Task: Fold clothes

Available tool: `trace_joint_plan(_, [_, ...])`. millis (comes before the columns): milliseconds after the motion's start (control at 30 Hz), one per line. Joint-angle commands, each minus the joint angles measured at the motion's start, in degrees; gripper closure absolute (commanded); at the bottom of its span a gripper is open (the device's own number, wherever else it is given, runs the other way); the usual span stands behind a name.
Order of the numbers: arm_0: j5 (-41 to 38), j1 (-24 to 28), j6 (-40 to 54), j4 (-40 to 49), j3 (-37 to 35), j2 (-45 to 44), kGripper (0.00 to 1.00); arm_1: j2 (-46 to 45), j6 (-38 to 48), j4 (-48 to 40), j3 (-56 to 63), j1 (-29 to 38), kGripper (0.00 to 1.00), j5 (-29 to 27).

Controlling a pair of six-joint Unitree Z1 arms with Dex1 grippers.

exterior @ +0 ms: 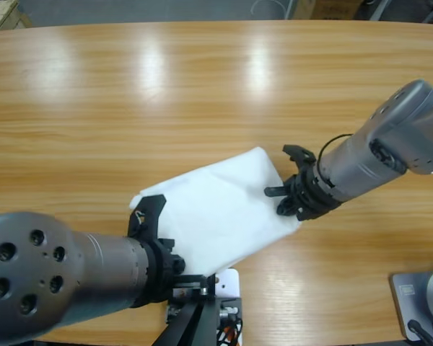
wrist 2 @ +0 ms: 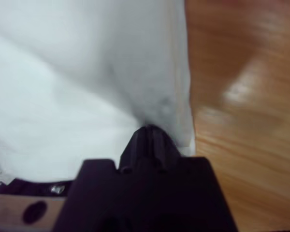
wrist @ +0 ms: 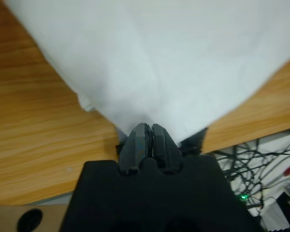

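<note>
The clothes are one white T-shirt (exterior: 218,209), folded into a slanted rectangle on the wooden table (exterior: 202,86) near its front edge. My left gripper (exterior: 179,265) comes in from the lower left and is shut on the shirt's near edge. In the left wrist view its jaws (wrist: 146,128) press together with the white cloth (wrist: 174,58) spreading away from them. My right gripper (exterior: 280,200) reaches in from the right and is shut on the shirt's right edge. In the right wrist view the jaws (wrist 2: 149,130) pinch a fold of the cloth (wrist 2: 63,96).
Bare wood stretches behind and to both sides of the shirt. The table's front edge runs just in front of the left gripper, with a tangle of cables (wrist: 261,164) below it.
</note>
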Motion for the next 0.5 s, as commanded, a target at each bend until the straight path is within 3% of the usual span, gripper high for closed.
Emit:
trace_joint_plan(33, [-1.0,2.1,1.6,0.2,-2.7,-2.6,1.000,5.8,0.8,-5.5,6.8,0.7,1.000,-1.3])
trace_joint_plan(367, [-0.8,3.3,0.9,0.0,-2.4,5.8,1.000,-1.4,1.9,-0.8,8.6,0.7,1.000,-2.7])
trace_joint_plan(500, [0.0,6.1,1.4,0.0,-1.2,6.2,1.000,-3.4,2.2,1.4,8.5,0.7,1.000,-2.7])
